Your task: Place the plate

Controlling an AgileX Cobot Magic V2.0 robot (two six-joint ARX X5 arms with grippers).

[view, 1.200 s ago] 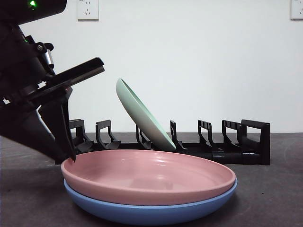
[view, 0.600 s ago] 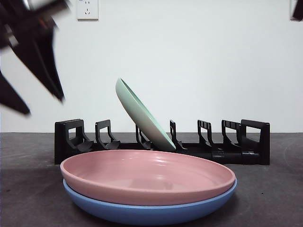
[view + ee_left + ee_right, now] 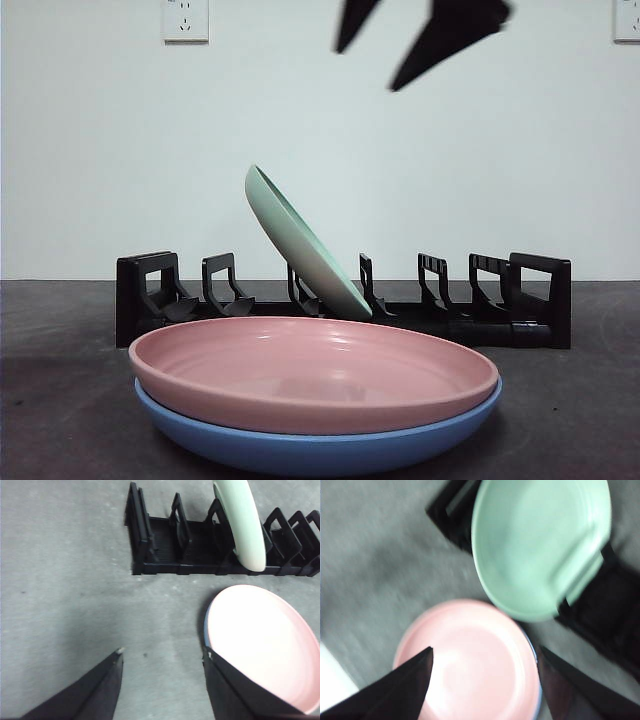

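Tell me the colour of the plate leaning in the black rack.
Pale mint green plate; clearest in the front view.

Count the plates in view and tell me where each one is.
3. The green plate leans in the black rack. The pink plate is stacked on the blue plate, on the table before the rack. Others could be hidden.

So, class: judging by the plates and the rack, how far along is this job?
Done: the green plate leans in the black rack. In hand: nothing; both tools are open and empty, the right tool above the pink plate. Left: the pink plate and the blue plate beneath it remain stacked on the table.
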